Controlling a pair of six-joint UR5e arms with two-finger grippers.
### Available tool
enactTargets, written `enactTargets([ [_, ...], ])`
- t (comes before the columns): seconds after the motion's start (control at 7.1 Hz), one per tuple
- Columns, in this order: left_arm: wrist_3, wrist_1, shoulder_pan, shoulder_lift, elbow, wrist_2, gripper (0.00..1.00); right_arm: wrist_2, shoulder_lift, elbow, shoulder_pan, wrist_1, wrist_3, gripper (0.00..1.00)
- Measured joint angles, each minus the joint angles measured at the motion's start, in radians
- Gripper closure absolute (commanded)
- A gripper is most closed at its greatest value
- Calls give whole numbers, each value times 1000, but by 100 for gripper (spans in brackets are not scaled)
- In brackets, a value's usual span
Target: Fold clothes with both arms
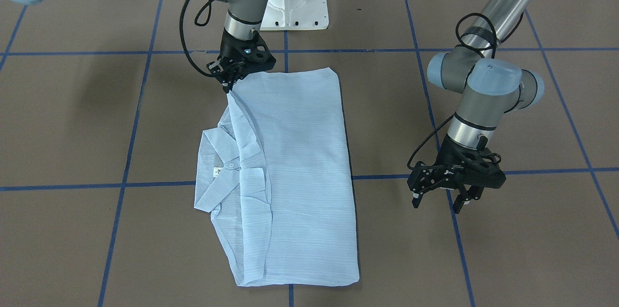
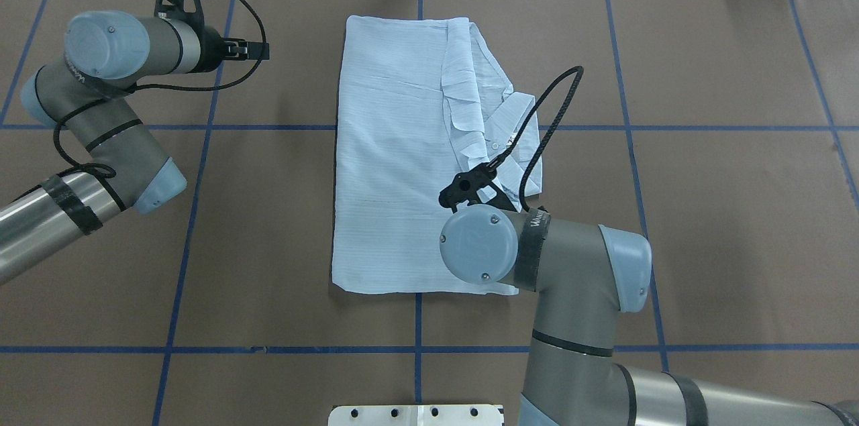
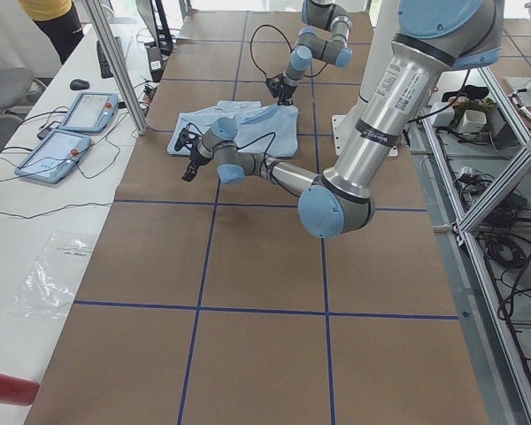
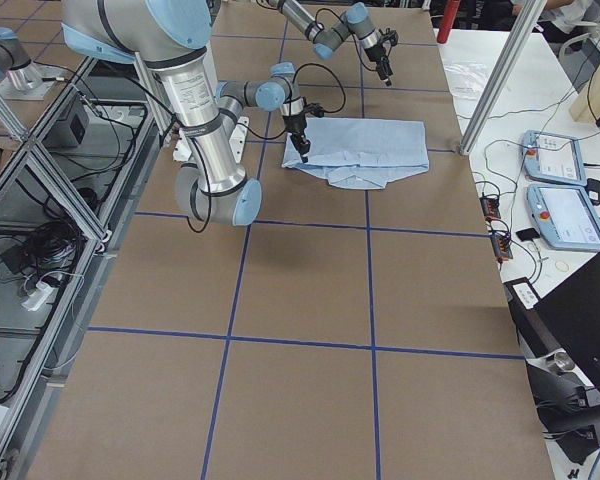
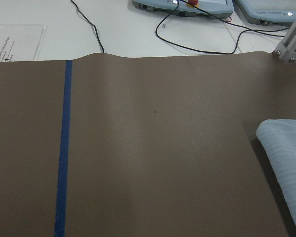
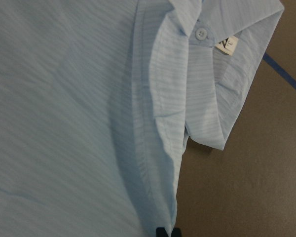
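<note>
Pale blue striped shirt point(image 1: 300, 162) lies folded into a long rectangle mid-surface point(image 1: 72, 118), collar exposed along one side. Right end effector point(image 1: 228, 85) pinches the collar-side corner nearest the white base point(image 1: 295, 5), where the fabric rises to a peak. Left end effector point(image 1: 436, 204) hangs beside the opposite long edge, jaws spread, clear of the cloth.

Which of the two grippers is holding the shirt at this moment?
The right gripper: it pinches the shirt at one corner. The left gripper hangs open over the table, apart from the cloth.
</note>
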Motion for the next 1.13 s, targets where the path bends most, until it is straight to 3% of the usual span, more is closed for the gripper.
enactTargets([
  [0.28, 0, 0, 0, 0, -1, 0, 0, 0, -48, 18, 23, 21, 112, 0],
  [0.56, 1, 0, 0, 0, 0, 0, 0, 4, -54, -9, 78, 175, 159, 0],
  [0.85, 2, 0, 0, 0, 1, 0, 0, 7, -9, -145, 131, 436, 201, 1],
  [1.13, 3, 0, 0, 0, 2, -1, 0, 16, 69, -264, 146, 465, 196, 10],
])
